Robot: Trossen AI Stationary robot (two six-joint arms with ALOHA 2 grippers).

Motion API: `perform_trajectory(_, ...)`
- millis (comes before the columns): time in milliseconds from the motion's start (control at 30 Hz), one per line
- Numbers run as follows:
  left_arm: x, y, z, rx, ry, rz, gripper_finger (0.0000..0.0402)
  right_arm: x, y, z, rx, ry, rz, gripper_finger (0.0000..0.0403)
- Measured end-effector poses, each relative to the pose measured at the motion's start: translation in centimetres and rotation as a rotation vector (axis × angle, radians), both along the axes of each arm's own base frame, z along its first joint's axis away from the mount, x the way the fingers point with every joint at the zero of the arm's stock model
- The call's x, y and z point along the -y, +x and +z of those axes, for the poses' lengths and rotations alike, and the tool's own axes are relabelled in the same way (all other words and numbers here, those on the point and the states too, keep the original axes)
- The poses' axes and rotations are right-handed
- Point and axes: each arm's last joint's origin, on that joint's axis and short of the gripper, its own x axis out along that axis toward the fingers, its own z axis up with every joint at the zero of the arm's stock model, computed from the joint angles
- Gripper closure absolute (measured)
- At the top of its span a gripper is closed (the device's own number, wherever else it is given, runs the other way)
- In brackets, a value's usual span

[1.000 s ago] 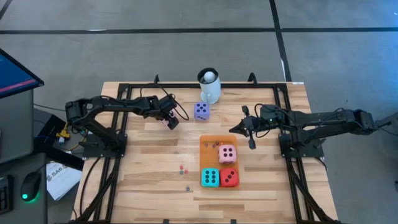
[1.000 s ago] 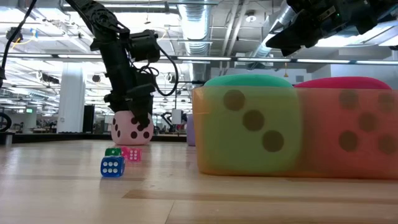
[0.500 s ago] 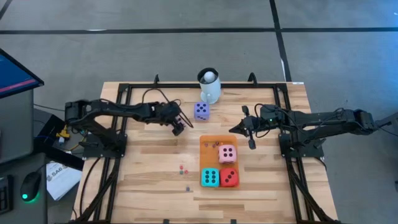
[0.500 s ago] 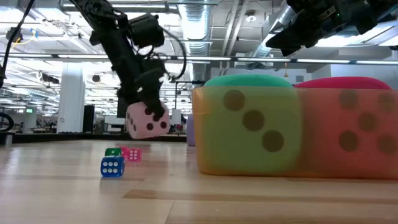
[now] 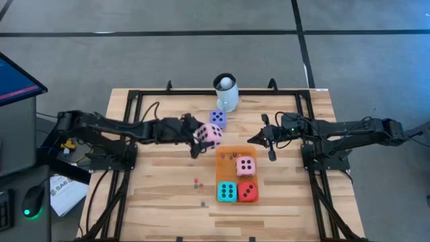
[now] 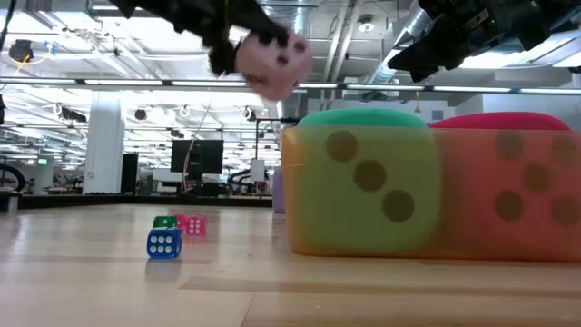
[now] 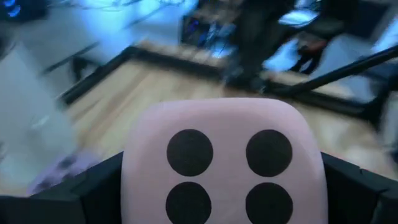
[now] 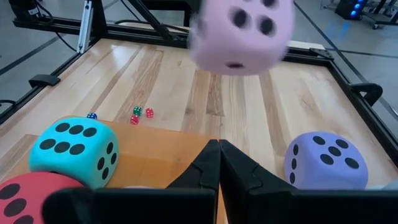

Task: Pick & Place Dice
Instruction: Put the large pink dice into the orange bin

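The left tool [image 5: 199, 136] is mostly in plain view with the soft pink cube die [image 5: 208, 134] it pinches, raised above the wooden worktop [image 5: 161, 181] beside the walled orange bin [image 5: 228, 153]. Over the bin, the right tool [image 5: 270, 153] hangs pressed together, its fingertips visible in the low view.
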Motion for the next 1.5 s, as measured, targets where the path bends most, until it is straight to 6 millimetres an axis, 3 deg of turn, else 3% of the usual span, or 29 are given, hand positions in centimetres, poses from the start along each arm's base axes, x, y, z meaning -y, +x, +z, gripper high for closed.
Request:
perform_trajectory(233,2.2,1.4,-1.1,0.027,0.025,-0.018,0.0024,0.0,0.0,0.0,0.004,-0.001,-0.001,0.0403)
perform_trajectory(567,3.5,5.0,-6.3,0.004,0.052,-0.048,0.0023,0.0,0.0,0.1,0.009,-0.001,-0.002,0.0403)
perform_trajectory(933,4.4,6.6,-9.3,0.025,-0.015,-0.131,0.0023,-0.1,0.2,0.5,0.062,-0.005,0.002,0.0403)
perform_trajectory(1133,4.8,6.3,-9.4,-0.026,-0.029,-0.146,0.0023,0.0,1.5,0.1,0.094,-0.007,0.005,0.0403)
perform_trajectory(1500,4.0,7.4,-7.4,-0.267,-0.032,-0.142,0.0023,0.4,4.9,-1.8,0.13,-0.06,0.02,0.0403)
